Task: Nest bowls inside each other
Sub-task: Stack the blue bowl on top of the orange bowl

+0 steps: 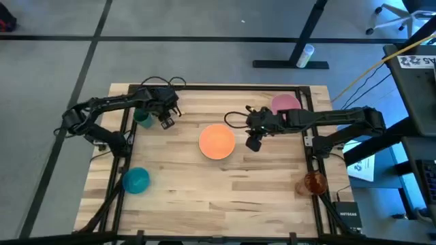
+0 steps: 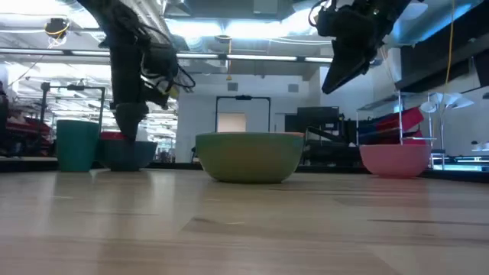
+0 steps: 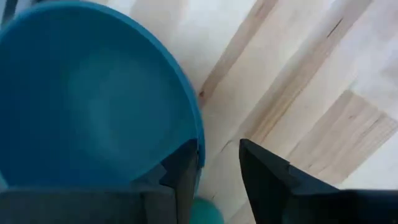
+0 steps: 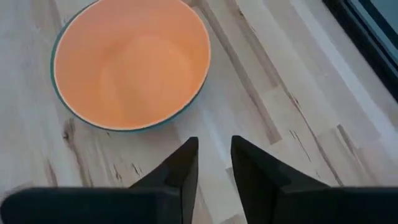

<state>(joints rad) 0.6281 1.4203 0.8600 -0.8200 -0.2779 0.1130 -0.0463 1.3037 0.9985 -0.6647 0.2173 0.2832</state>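
Pickup stage, I reckon: the left pincer sits low at the table's far left with its narrow gap straddling the rim of the round dark blue plastic bowl, not yet clamped, so next it needs to pinch and lift, while the right pincer hangs narrow and empty beside the round orange plastic bowl mid-table.

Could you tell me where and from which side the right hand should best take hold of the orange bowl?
Probably its thin rim on the edge nearest the right hand, from above: the orange bowl sits upright and open, far wider than the narrow finger gap.
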